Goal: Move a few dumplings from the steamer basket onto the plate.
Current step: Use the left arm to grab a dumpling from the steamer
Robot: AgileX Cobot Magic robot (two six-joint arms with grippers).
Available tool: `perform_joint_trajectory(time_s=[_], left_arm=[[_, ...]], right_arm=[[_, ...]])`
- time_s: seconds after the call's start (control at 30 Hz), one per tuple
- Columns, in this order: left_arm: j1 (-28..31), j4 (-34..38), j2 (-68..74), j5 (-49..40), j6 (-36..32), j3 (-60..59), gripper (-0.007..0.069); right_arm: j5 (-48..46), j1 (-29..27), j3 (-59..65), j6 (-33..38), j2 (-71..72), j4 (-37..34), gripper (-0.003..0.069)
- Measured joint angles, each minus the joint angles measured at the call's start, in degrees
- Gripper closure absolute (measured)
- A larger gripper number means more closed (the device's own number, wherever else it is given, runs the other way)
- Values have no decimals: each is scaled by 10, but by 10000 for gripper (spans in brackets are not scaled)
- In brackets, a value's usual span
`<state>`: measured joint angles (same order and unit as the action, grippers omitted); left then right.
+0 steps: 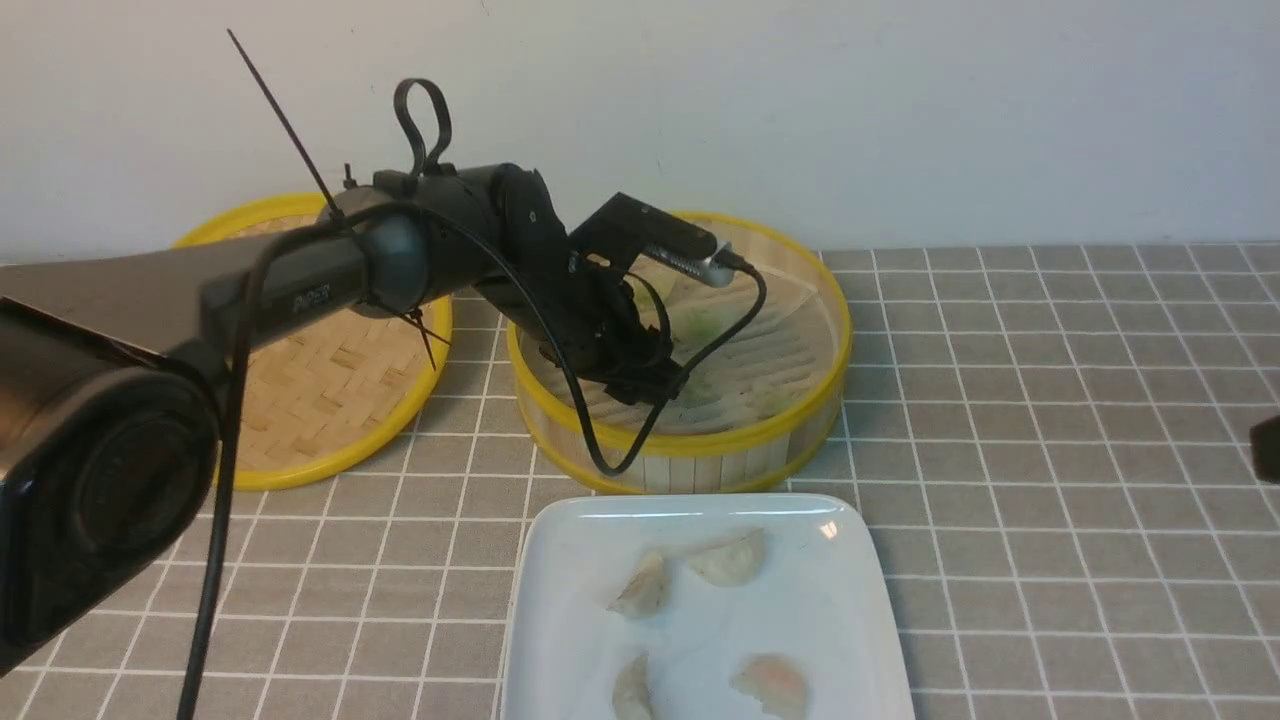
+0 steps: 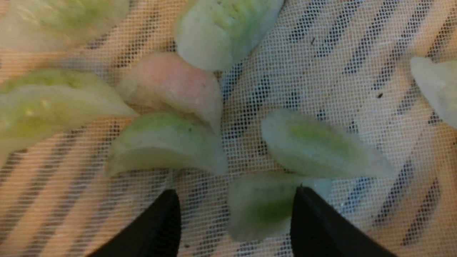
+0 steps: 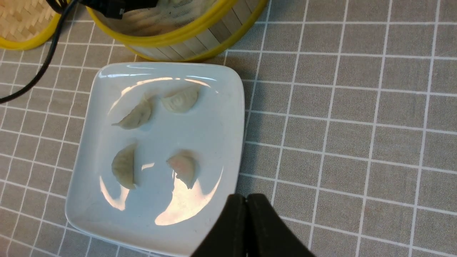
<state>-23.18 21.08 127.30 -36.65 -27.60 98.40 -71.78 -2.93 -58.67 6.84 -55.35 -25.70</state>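
Observation:
My left gripper [image 2: 235,192] is open, low inside the steamer basket [image 1: 700,462], just above its mesh-covered floor. One green dumpling [image 2: 260,207] lies between the two fingertips, close against one of them and clear of the other. More green dumplings [image 2: 321,146] [image 2: 164,142] and a pinkish one [image 2: 171,82] lie just beyond it. In the front view the left gripper [image 1: 655,385] is mostly hidden behind its own wrist. The white plate [image 1: 800,600] in front of the basket holds several pale dumplings [image 3: 178,100]. My right gripper [image 3: 246,197] is shut and empty above the plate's [image 3: 214,117] near right edge.
The flat woven lid [image 1: 330,390] lies to the left of the basket. The left arm's black cable [image 1: 590,440] hangs over the basket's front rim. A grey tiled cloth [image 1: 1050,400] covers the table. The wall stands close behind the basket.

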Motion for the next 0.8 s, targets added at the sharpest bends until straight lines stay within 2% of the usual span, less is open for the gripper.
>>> perform_joint_trajectory(time_s=[0.37, 0.43, 0.57, 0.8], left_arm=[[0, 28, 8, 1, -12, 3, 238], [0, 35, 8, -5, -22, 6, 288], [-9, 47, 7, -24, -50, 8, 479], [-15, 44, -12, -59, -59, 9, 487]], right_arm=[[0, 0, 0, -1, 0, 0, 673], [0, 0, 0, -1, 0, 0, 673], [0, 0, 0, -1, 0, 0, 673], [0, 0, 0, -1, 0, 0, 673]])
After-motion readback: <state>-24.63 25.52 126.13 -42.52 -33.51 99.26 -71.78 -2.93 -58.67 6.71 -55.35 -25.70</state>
